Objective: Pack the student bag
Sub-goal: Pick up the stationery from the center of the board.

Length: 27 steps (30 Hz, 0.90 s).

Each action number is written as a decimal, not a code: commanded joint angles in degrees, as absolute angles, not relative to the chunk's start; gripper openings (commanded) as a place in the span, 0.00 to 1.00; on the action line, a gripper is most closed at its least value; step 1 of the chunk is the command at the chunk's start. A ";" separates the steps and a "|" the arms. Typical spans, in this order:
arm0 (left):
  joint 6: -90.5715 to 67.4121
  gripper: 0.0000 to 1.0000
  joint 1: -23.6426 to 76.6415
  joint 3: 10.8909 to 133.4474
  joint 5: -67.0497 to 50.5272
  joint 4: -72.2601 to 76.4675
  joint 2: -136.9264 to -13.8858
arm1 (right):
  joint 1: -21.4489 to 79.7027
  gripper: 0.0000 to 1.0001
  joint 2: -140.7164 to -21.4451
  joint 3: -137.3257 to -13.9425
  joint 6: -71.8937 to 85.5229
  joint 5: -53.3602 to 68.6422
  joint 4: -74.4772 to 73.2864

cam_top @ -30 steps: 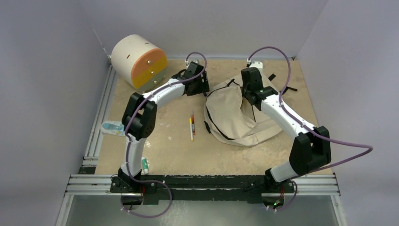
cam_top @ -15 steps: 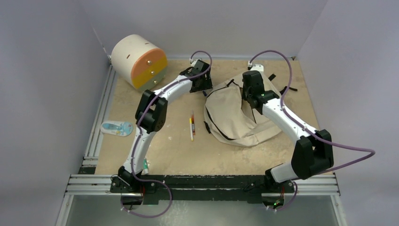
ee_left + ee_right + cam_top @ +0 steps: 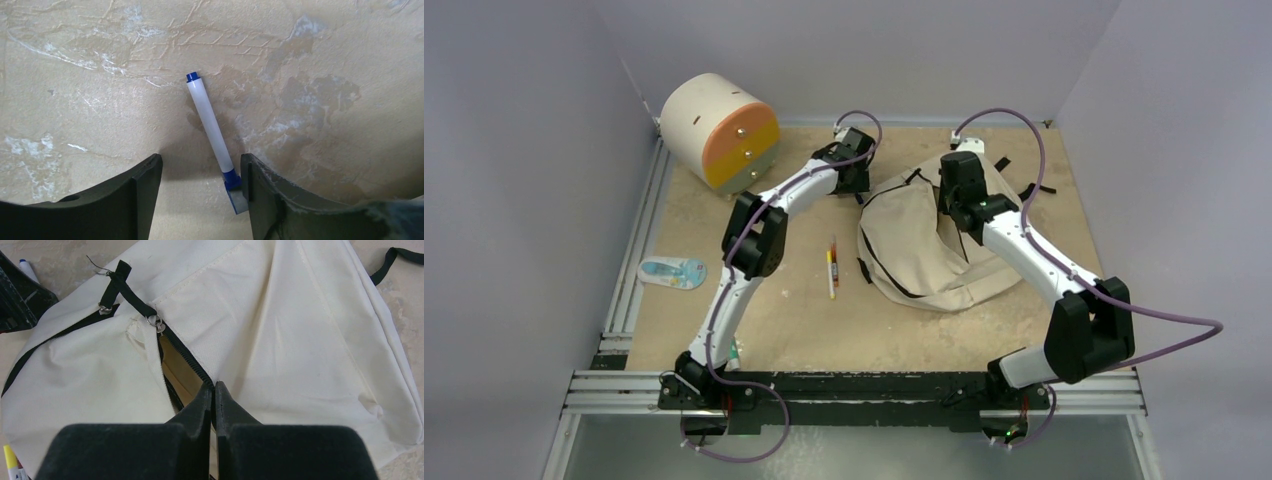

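One limp, light-looking student bag (image 3: 914, 250) is slumping at two o'clock on the table (image 3: 784, 320), with the right gripper (image 3: 213, 390) resting, fingers together, on its zip edge, likely the firmest hold. The left gripper (image 3: 200, 167) is hovering, fingers apart, astride a marker (image 3: 210, 125).

- Two arms: left arm (image 3: 754, 235), right arm (image 3: 1034, 255).
- Two grippers, one per arm: left gripper (image 3: 200, 160), right gripper (image 3: 213, 387).
- Two purple cables (image 3: 1002, 110).
- One bag (image 3: 914, 245).
- Two zip pulls (image 3: 157, 322) on it, as the right wrist view shows.
- One drawer unit (image 3: 714, 125) with three coloured fronts.
- Two pens (image 3: 831, 268), side by side at mid-table.
- One marker (image 3: 210, 125), white with blue ends.
- One light-blue flat pack (image 3: 672, 272).
- One small tube (image 3: 734, 350) by the left arm's base; too small to tell more.
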<state>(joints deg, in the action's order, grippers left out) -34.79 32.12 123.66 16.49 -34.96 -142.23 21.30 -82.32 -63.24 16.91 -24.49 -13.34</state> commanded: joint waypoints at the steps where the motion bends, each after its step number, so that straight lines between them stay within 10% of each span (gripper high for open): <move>1: -29.93 0.54 31.94 125.95 18.47 -37.12 -143.63 | 21.09 0.00 -80.07 -62.76 17.40 -24.35 -11.44; 19: -23.99 0.28 29.95 110.26 12.40 -32.27 -135.44 | 21.11 0.00 -80.39 -63.02 18.02 -22.70 -11.22; 27: -21.01 0.38 28.86 116.78 10.07 -34.26 -140.88 | 21.11 0.00 -79.80 -63.12 17.76 -22.59 -11.75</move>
